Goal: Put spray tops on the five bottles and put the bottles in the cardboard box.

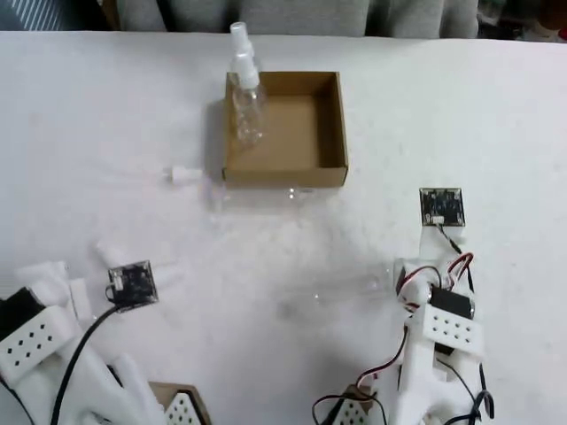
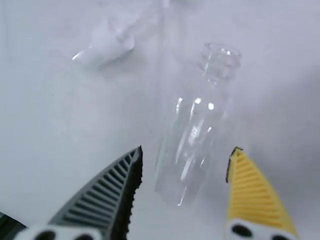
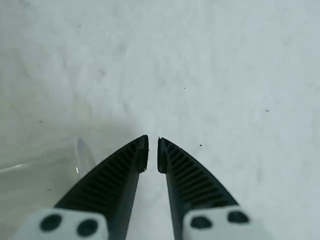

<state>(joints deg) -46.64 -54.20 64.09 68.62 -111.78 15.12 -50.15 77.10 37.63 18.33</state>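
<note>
Left gripper (image 2: 187, 149) spread around an uncapped bottle (image 2: 197, 130)
The bottle lies on the table between its jaws, long axis pointing straight away, neck farthest (spray top (image 2: 107, 42) beyond). The left arm is nearer; the right gripper (image 3: 152, 142) is pressed together, empty.

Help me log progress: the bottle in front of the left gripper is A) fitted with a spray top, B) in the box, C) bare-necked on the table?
C: the bottle lies on the table with its threaded neck uncovered, in front of the open left gripper, and a spray top lies loose nearby.
</note>
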